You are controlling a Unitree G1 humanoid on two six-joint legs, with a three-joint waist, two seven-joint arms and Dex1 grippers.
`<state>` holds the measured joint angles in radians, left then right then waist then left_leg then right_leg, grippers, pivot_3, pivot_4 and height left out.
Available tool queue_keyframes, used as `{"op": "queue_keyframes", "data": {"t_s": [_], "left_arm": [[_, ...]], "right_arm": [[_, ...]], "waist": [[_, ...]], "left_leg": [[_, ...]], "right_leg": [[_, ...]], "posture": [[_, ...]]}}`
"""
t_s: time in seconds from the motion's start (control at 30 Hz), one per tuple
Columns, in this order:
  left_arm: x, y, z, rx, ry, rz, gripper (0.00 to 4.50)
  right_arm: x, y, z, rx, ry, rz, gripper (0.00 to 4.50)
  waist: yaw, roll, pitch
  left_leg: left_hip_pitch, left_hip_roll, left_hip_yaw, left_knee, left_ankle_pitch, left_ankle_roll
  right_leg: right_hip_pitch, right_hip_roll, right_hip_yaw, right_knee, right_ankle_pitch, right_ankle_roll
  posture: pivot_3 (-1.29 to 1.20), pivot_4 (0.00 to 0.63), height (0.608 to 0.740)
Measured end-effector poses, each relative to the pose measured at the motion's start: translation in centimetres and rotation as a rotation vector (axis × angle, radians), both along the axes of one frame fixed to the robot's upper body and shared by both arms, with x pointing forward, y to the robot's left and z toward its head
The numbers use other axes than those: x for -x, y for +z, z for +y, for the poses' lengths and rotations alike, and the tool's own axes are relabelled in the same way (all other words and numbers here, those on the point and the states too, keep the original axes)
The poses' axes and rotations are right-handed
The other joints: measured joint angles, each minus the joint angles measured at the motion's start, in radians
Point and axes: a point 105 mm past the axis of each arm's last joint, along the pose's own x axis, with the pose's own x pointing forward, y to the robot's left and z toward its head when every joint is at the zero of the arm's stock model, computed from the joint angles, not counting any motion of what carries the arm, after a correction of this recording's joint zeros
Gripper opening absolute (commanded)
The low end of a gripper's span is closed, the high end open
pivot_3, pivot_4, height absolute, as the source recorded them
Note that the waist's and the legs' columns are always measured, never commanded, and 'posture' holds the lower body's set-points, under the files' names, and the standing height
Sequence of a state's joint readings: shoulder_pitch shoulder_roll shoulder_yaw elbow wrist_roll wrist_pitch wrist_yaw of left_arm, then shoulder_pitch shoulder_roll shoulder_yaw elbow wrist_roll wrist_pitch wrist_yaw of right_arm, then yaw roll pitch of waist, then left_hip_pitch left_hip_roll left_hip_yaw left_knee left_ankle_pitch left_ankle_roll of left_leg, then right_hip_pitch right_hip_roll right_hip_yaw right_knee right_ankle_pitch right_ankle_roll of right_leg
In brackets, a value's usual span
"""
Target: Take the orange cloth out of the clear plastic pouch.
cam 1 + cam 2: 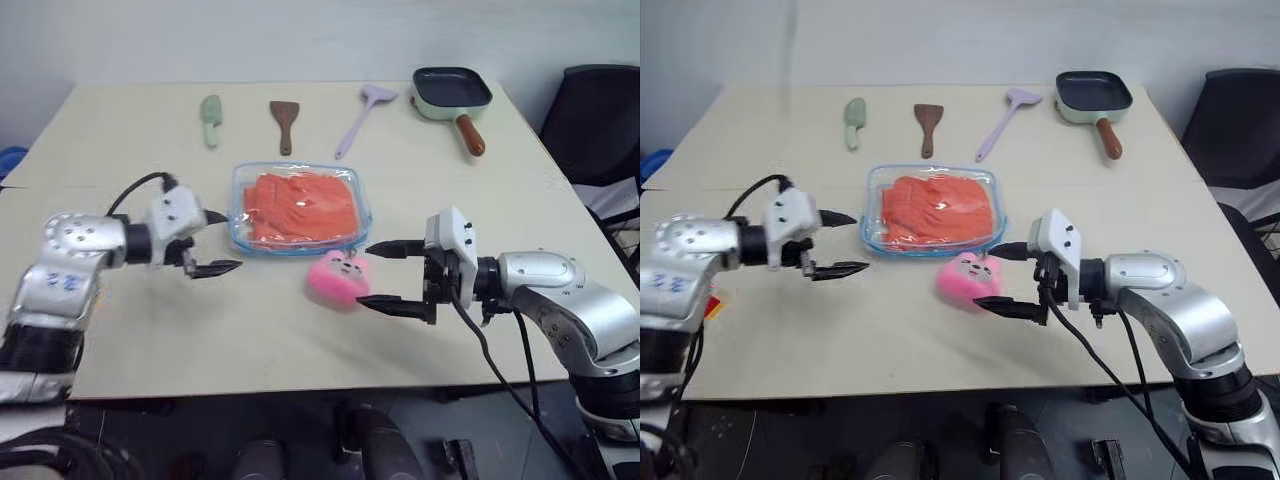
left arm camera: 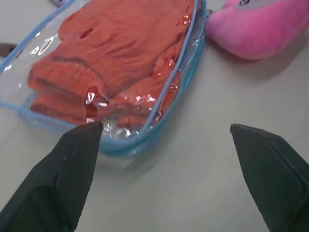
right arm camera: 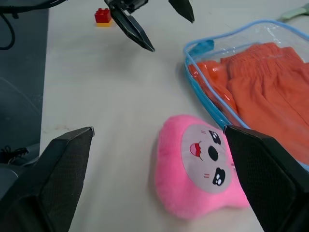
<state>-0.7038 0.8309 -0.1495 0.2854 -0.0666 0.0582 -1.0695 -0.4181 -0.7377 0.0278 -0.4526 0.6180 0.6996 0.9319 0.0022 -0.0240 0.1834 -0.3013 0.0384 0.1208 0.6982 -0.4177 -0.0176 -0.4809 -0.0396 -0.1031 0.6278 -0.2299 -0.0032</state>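
The clear plastic pouch lies flat near the middle of the bench, with the orange cloth folded inside it. A pink plush toy sits just beside the pouch's near right corner.

The left gripper hovers just off the pouch's left edge, forearm reaching in from the bench's left side, its fingers spread wide and empty, pointing toward the pouch and tipped slightly down.

The right gripper comes in from the right near the front edge, wrist bent so its fingers point left, roughly level. They stand wide apart, one above the other, holding nothing, with the plush toy close to their tips.

A small red block lies on the bench near the left gripper.
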Motion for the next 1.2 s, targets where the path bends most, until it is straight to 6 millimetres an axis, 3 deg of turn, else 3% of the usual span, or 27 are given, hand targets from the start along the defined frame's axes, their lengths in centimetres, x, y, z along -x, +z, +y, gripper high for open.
{"op": "queue_keyframes", "data": {"t_s": [0.17,0.27,0.43,0.67,1.03,1.2], "left_arm": [[-2.3,-2.1,-0.2,-0.175,-0.073,-0.049,4.48],[-3.3,-2.4,-0.3,-0.190,-0.082,-0.070,3.89],[-3.8,-2.4,-1.2,-0.168,-0.125,-0.093,2.36],[-2.9,-2.6,-1.1,-0.174,-0.200,-0.093,0.15],[2.1,-3.7,0.9,-0.218,-0.345,-0.100,0.04],[4.4,-4.3,0.6,-0.207,-0.394,-0.072,0.04]], "right_arm": [[0.8,-0.4,-0.5,-0.008,-0.056,0.003,4.50],[1.1,-0.4,-0.7,-0.012,-0.084,0.002,4.50],[1.4,-0.3,-0.9,-0.019,-0.112,-0.005,4.50],[1.4,-0.1,-1.3,-0.012,-0.128,-0.007,4.50],[1.4,0.3,-1.8,0.040,-0.073,-0.004,4.50],[1.7,0.3,-2.0,0.060,-0.040,0.016,4.50]], "waist": [[-0.003,0.000,0.000],[-0.001,0.000,0.000],[0.000,0.000,0.000],[-0.004,0.000,0.000],[-0.004,0.000,0.000],[-0.003,0.000,0.000]], "left_leg": [[0.000,0.000,0.000,0.000,0.000,0.000],[0.000,-0.001,-0.001,0.000,0.000,0.001],[0.000,-0.002,-0.001,0.001,0.000,0.002],[0.000,-0.001,-0.001,0.000,0.000,0.002],[0.000,0.005,-0.001,0.000,0.000,0.002],[0.000,0.006,-0.001,0.001,0.000,0.002]], "right_leg": [[0.000,-0.001,0.000,0.000,0.000,0.000],[0.000,-0.002,0.000,0.000,0.000,0.001],[0.001,-0.002,-0.001,0.000,0.001,0.001],[0.001,-0.002,-0.001,0.000,0.001,0.001],[0.001,-0.002,-0.001,0.000,0.001,0.001],[0.001,-0.002,0.000,0.000,0.001,0.001]], "posture": [[0.00,0.150,0.740],[0.00,0.150,0.740],[0.00,0.150,0.740],[0.00,0.150,0.740],[0.00,0.150,0.740],[0.00,0.150,0.740]]}}
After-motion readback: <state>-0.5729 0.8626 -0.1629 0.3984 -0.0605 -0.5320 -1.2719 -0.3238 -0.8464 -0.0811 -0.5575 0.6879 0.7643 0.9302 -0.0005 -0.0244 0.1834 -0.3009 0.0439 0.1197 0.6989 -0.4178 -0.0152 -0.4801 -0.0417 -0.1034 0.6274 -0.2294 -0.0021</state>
